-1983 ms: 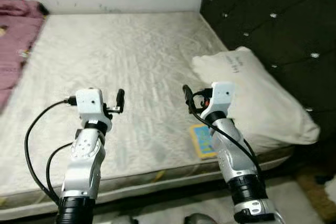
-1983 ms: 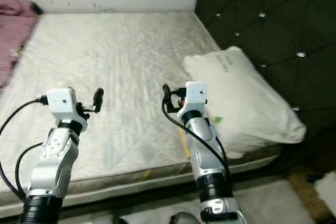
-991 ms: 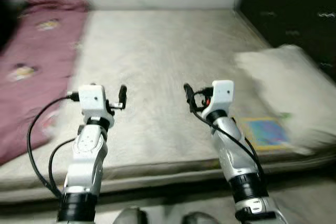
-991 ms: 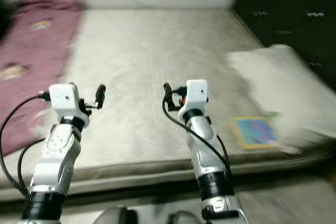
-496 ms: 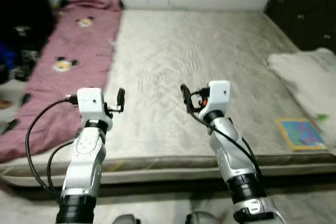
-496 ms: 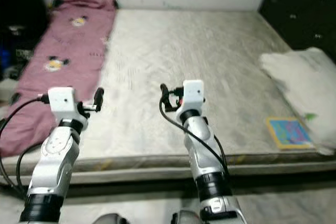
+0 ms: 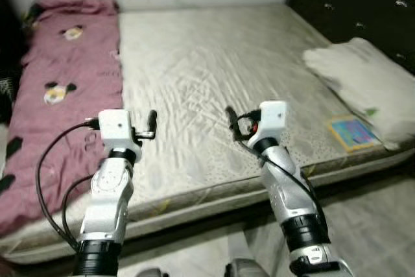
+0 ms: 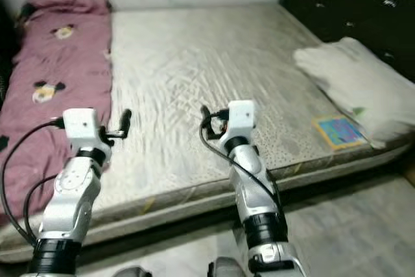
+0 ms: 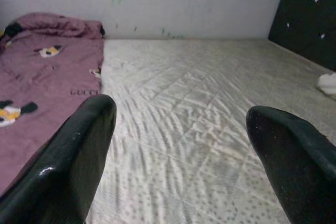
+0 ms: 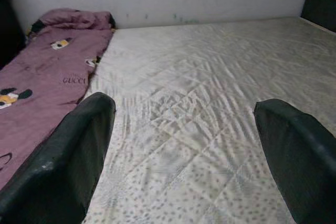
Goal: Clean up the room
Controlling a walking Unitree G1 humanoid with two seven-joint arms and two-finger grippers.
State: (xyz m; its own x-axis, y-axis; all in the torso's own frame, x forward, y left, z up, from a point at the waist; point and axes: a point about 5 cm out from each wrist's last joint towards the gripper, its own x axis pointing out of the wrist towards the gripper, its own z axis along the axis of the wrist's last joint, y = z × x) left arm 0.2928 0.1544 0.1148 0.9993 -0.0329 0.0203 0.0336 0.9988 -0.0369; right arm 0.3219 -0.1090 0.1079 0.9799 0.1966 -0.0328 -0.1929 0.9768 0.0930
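On the mattress [image 7: 207, 69] lie a maroon blanket [image 7: 58, 95], pillow [image 7: 363, 85] and book [image 7: 352, 132]; both jaws gape empty.

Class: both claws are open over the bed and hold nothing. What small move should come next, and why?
Probably turn right toward the book. It lies loose near the mattress edge beside the pillow, beyond the right claw; the left claw is farther off.
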